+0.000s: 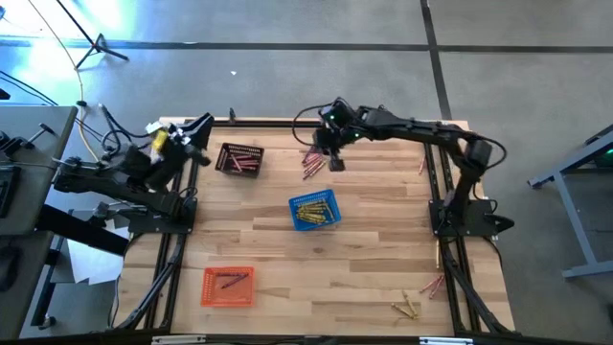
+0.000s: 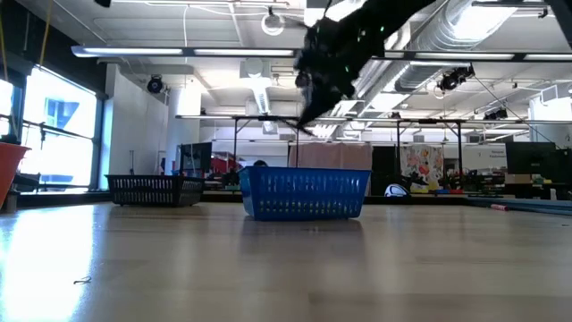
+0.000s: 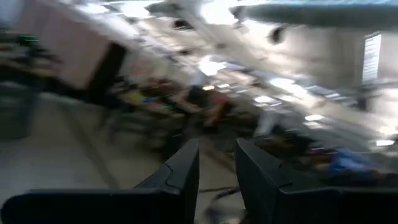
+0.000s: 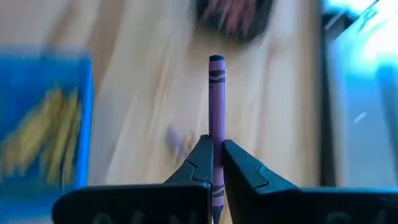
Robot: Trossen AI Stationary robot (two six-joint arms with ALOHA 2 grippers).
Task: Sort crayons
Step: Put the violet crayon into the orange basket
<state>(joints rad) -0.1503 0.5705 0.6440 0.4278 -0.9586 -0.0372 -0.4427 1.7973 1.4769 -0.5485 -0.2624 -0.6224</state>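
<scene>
— Right wrist view tells it best: the right gripper (image 4: 215, 163) has its fingers pinched on a purple crayon (image 4: 216, 99), gripped low on the stick so most of it juts out ahead.

— Where does it hang, from where you stand?

— Up off the wooden table (image 1: 374, 249), near the far edge. A loose heap of crayons (image 1: 312, 161) lies just beside the gripper; the black mesh basket (image 1: 239, 158) sits off to its left, the blue mesh basket (image 1: 314, 211) with yellow crayons nearer the middle. An orange mesh basket (image 1: 228, 286) is well apart, by the near edge.

— Which basket takes purple?

— I can't tell its contents well enough; black looks to hold reddish ones, so I'd guess orange, only a guess.

— Any advice for the carry?

— Keep the pinch firm, travel level, and open only once the stick is low and square over the basket, or it may bounce off the rim.

— And the left gripper (image 3: 216, 163)?

— Moving, high up at the table's far left, fingers a narrow gap apart, holding nothing.
</scene>
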